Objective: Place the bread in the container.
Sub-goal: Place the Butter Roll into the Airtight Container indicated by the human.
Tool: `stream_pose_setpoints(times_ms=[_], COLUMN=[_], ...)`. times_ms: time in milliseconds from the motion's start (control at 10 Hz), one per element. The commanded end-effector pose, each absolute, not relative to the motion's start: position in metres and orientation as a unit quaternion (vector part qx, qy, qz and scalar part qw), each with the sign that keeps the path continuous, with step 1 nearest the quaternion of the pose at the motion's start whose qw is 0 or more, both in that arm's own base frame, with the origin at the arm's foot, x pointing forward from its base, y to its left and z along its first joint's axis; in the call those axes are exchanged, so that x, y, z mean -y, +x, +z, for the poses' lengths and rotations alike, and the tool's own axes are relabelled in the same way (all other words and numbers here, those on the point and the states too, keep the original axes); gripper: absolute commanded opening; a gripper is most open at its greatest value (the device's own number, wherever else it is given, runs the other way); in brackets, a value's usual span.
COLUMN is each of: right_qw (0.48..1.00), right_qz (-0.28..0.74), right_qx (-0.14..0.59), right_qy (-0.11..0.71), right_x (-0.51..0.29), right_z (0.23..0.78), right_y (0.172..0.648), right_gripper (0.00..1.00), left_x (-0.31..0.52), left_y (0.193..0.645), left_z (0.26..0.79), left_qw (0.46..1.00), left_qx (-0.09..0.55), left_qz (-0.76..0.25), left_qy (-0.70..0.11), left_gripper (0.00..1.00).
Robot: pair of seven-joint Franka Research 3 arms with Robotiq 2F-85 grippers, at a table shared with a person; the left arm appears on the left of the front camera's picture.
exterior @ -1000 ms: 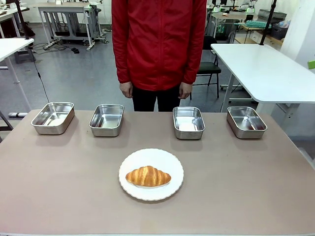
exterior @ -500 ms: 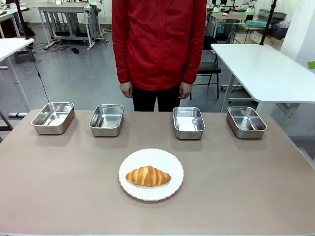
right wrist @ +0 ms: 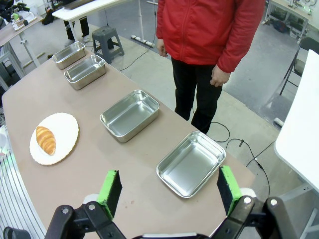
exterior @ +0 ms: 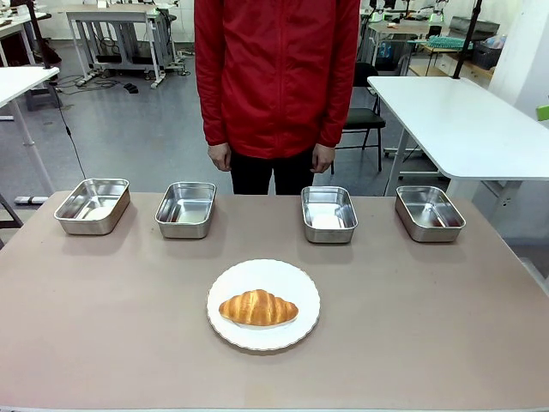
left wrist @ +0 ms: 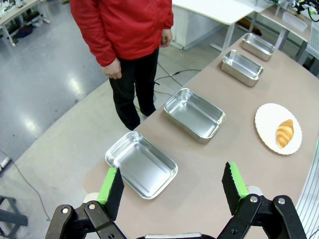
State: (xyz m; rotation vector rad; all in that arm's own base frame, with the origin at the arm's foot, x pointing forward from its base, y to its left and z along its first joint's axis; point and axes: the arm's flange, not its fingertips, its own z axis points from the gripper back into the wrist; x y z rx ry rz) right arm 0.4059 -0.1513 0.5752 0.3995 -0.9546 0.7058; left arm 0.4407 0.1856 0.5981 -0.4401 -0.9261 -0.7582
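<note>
A glossy grey floor (exterior: 129, 129) carries bright reflections. A long white-topped table (exterior: 463, 120) stands beyond the brown bench's (exterior: 103, 326) far right corner, with a black chair (exterior: 364, 120) beside it. A grey metal-framed workbench (exterior: 111, 12) stands at the back, and a black cable (exterior: 70, 137) trails across the floor.

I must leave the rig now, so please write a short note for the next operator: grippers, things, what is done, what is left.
Left gripper: open, empty, above the table.
Right gripper: open, empty, above the table.
Bread: on the plate, near side, middle.
Pans: four in a row at the far side, all empty.
Person: stands behind the table, hands down.
Done: nothing.
Left: grasp the bread and put it in a pan. Which pan cannot be told.
</note>
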Motion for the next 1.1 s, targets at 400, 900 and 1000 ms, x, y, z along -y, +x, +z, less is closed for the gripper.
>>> stream_pose_setpoints(times_ms=[400, 900, 1000], right_qw=[0.807, 0.807, 0.807], right_qz=[0.331, 0.331, 0.331], right_qx=[0.451, 0.451, 0.451], right_qy=[0.190, 0.190, 0.190], right_x=[0.1508, 0.1508, 0.1508], right_z=[0.5755, 0.5755, 0.5755], right_y=[0.4067, 0.4067, 0.4067], right_gripper=[1.00, 1.00, 1.00], left_x=[-0.1859, -0.1859, -0.1859], left_y=[0.4395, 0.4395, 0.4395], left_z=[0.5987, 0.5987, 0.5987], left_qw=[0.803, 0.803, 0.803], left_qx=[0.434, 0.434, 0.434], left_qz=[-0.353, -0.353, -0.353], left_qy=[-0.205, -0.205, -0.205], left_gripper=[1.00, 1.00, 1.00])
